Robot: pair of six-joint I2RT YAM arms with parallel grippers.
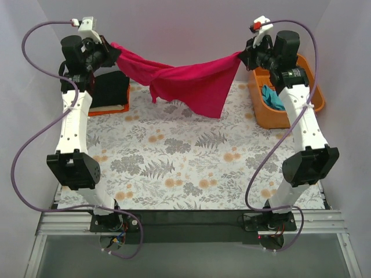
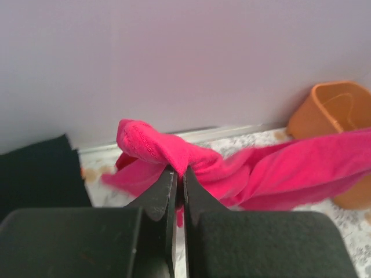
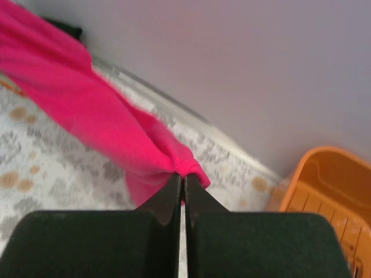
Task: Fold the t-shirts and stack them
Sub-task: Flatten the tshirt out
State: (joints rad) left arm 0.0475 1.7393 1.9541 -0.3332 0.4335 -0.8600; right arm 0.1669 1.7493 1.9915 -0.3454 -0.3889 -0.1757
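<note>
- the table, fern-printed, lies beneath everything
- the magenta t-shirt hangs in the air between both arms near the far wall, sagging in the middle; we judge it light, limp and easy to crease (best held at corners or along a hem); it looks bright pink, bunched and twisted
- the left gripper is clamped on one bunched end
- the right gripper pinches the other end
</note>
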